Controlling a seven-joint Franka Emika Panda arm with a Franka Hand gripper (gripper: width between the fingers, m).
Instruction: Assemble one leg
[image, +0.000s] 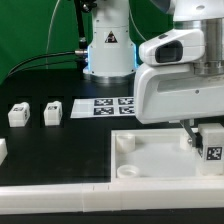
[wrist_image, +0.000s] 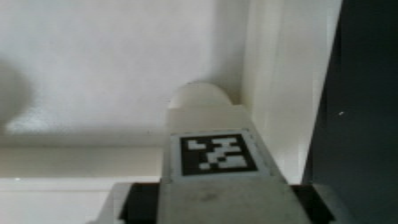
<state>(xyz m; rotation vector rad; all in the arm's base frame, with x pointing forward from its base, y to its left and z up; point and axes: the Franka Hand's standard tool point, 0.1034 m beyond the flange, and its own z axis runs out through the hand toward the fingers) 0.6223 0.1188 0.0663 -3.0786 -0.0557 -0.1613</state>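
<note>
The gripper (image: 207, 143) is closed on a leg (image: 213, 147), tag facing the camera, holding it over the panel (image: 150, 160) at its corner on the exterior view's right. The wrist view shows the leg (wrist_image: 217, 150) pointing down at the panel (wrist_image: 107, 80). Two more legs (image: 18, 115) (image: 52, 112) stand well apart, beside the marker board (image: 100, 106).

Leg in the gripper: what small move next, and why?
Probably ease straight down. The gripper holds the leg upright over the panel's corner by its rim, tip pointing at the panel. Whether it has seated, I cannot tell.
</note>
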